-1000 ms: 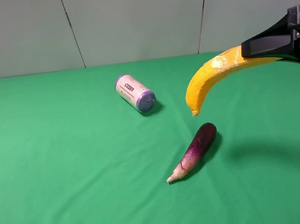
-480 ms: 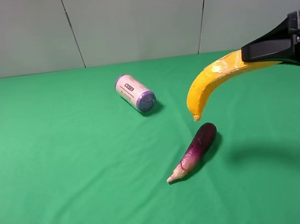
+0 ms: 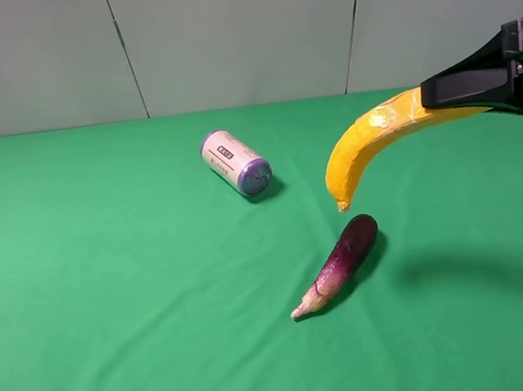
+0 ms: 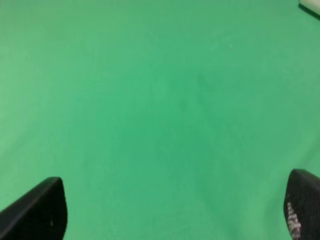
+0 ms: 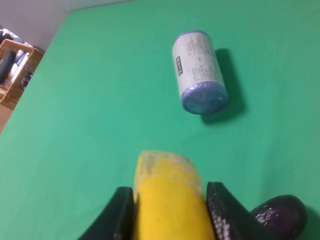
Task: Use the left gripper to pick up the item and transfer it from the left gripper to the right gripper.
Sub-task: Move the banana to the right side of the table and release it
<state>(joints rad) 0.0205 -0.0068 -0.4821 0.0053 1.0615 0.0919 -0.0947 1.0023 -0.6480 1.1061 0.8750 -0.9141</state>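
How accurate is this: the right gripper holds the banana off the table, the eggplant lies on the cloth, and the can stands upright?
One error: the can lies on its side, as the exterior high view shows. The rest stands.

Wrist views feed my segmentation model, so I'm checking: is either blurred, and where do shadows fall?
Left wrist: soft throughout, green cloth featureless, left gripper tips smeared. Right wrist: can fairly sharp, with a dark shadow beside it; the close banana is blurred. Exterior high: sharp, broad faint shadow on the cloth below the right gripper.
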